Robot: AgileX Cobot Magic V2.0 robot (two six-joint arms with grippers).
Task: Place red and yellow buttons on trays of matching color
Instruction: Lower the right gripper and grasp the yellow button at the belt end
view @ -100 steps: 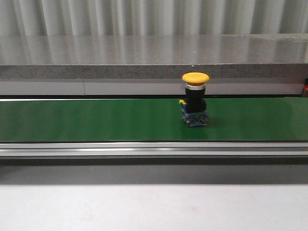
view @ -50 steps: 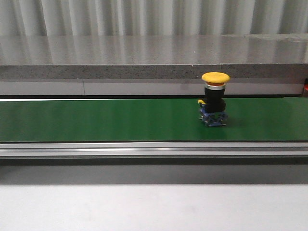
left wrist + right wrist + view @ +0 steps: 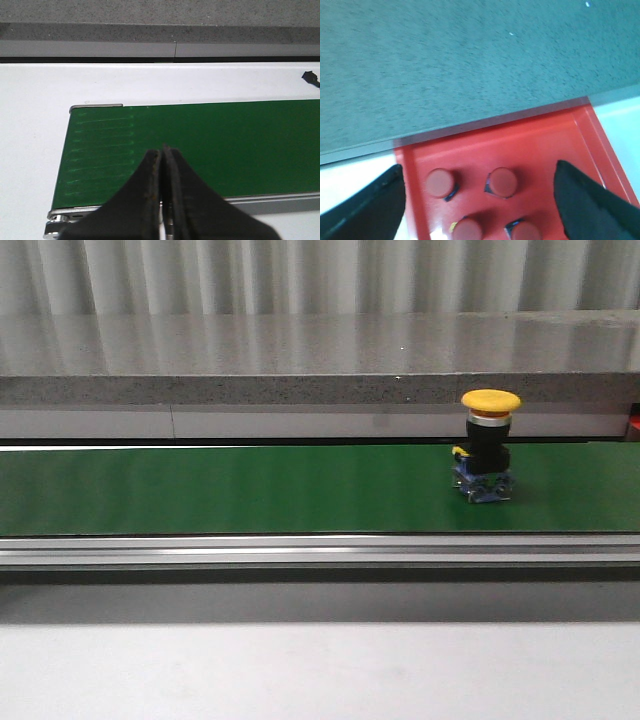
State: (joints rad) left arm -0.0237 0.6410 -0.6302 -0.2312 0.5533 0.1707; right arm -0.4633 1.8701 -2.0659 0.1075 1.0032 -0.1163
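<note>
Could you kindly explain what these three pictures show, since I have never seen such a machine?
It is a two-armed robot sorting push buttons by colour. The front view looks forward over a green conveyor belt, where one yellow button stands upright. The other two pictures come from cameras on the wrists. The left gripper hangs over the belt's end, its dark fingers closed together, holding nothing. The right gripper is open above a red tray holding four red buttons. No arm shows in the front view.
</note>
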